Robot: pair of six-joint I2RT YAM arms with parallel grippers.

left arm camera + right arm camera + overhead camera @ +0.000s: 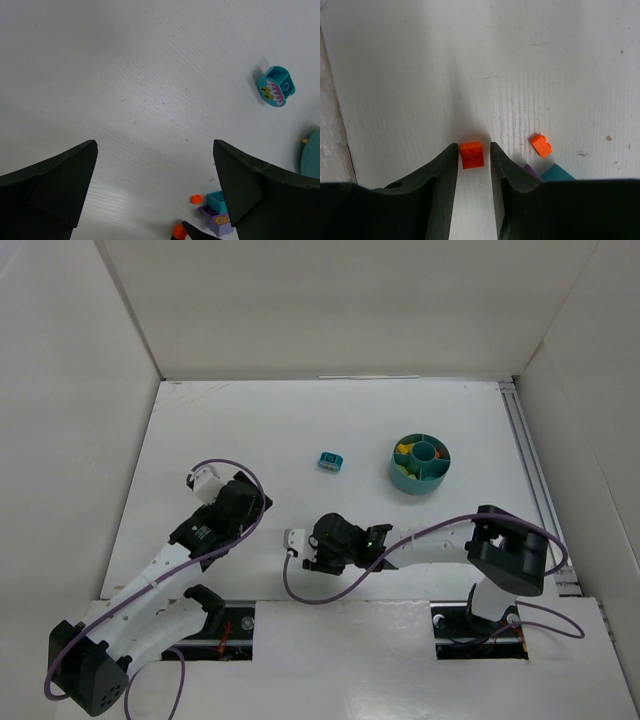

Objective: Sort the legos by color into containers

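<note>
My right gripper [318,552] [473,146] is down at the table, open, its jaws straddling an orange-red brick [472,154]; the left finger touches it and the right finger stands just off it. A smaller orange brick [540,145], a purple brick [531,171] and a teal brick [556,173] lie just right of it. The left wrist view shows the same cluster: small orange brick [196,199], teal brick [216,199], purple brick [220,221]. My left gripper [258,502] [155,150] is wide open and empty. A teal printed brick [331,461] [276,86] lies alone. The teal divided bowl [400,478] holds several bricks.
White walls enclose the table on the left, back and right. A metal rail [530,470] runs along the right edge. The bowl's rim [312,159] shows at the right edge of the left wrist view. Purple cables loop from both arms.
</note>
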